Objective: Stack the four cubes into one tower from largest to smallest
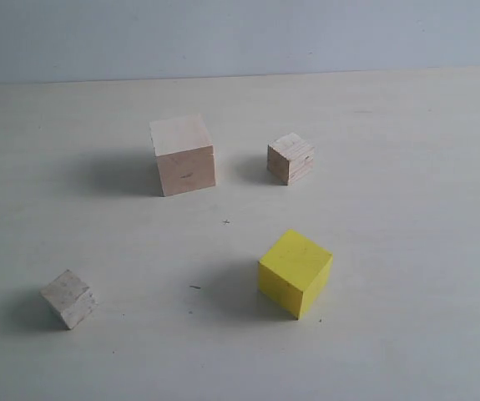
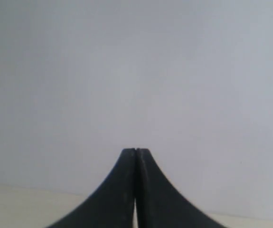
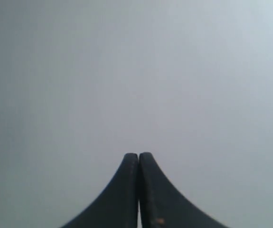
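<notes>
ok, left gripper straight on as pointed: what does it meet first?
Likely the plain grey wall: the shut left gripper points at it over the table, with nothing else in line. Depth is unclear.

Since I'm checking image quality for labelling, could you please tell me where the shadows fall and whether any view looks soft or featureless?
Exterior view: soft shadows fall leftward in the picture, clearest beside the large pale cube and yellow cube; no glare. Left wrist view: shut left pincer dark, slightly soft, against blank grey wall. Right wrist view: right pincer likewise.
</notes>
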Tool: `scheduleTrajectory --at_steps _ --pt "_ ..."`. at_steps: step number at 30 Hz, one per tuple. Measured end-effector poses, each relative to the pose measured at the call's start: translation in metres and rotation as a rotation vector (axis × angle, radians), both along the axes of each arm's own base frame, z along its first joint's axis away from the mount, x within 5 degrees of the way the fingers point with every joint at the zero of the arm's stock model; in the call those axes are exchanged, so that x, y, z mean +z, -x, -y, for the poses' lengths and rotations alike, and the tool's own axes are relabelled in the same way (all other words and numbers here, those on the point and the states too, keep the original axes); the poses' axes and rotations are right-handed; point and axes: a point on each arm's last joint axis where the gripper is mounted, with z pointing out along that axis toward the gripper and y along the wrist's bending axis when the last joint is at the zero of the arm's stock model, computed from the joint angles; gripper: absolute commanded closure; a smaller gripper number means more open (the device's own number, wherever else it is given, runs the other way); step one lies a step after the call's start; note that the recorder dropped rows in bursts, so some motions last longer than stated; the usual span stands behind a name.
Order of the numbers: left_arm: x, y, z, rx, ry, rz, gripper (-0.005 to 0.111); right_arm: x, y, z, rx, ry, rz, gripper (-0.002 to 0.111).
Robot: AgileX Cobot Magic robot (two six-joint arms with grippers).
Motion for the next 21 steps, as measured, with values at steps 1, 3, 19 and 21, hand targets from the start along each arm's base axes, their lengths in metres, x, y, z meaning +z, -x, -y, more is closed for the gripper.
scheduleTrajectory --at_steps 1,3,19,21 --pt "0.004 0.001 0.000 -0.002 0.005 0.008 0.107 0.004 0.002 0.000 0.008 -0.014 0.018 0.108" --pt "0.020 0.005 0.000 -0.004 0.012 0.030 0.107 0.018 0.006 0.000 0.026 -0.033 0.048 0.108" --pt "0.133 -0.086 0.067 -0.449 -0.336 -0.716 0.107 0.109 -0.075 -0.079 0.701 0.127 -0.581 0.108" --pt "0.120 -0.101 0.085 -0.523 -0.424 -0.842 0.107 0.077 -0.098 -0.108 0.901 0.151 -0.836 0.108"
